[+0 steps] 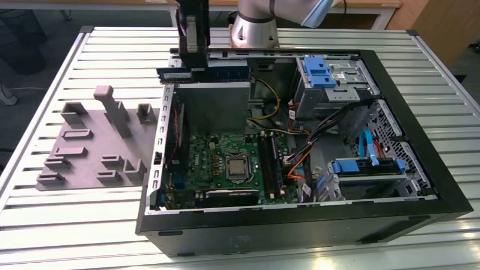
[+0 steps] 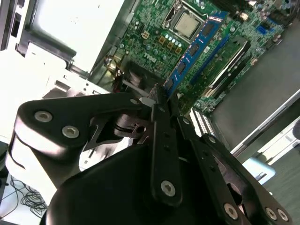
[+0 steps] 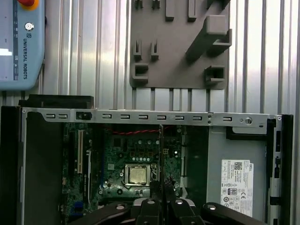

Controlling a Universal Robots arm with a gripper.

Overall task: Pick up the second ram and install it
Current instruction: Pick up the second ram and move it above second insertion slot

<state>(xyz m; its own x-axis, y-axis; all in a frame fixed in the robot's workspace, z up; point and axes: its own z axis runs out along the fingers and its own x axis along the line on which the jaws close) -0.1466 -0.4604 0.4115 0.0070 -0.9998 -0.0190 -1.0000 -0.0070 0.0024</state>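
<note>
My gripper (image 1: 197,66) is shut on the second ram (image 1: 219,73), a dark blue-green stick with black chips. It holds the stick level and on edge. In the exterior view the stick hangs high over the far edge of the open computer case (image 1: 420,169), above the grey metal cover (image 1: 213,104). The second wrist view has the ram (image 2: 197,47) jutting out from between the closed fingers (image 2: 161,122), with the motherboard (image 2: 154,42) far below. The first wrist view looks straight down past the gripper (image 3: 161,199). There the ram (image 3: 160,164) appears as a thin edge-on line over the motherboard (image 3: 117,154).
Long black memory slots (image 1: 270,163) lie beside the processor (image 1: 238,167). Cables (image 1: 300,152) and blue drive bays (image 1: 318,73) occupy the case on the exterior view's right. A grey holder plate (image 1: 90,146) with blocks lies outside the case on the slatted table (image 1: 75,219). A teach pendant (image 3: 21,42) rests nearby.
</note>
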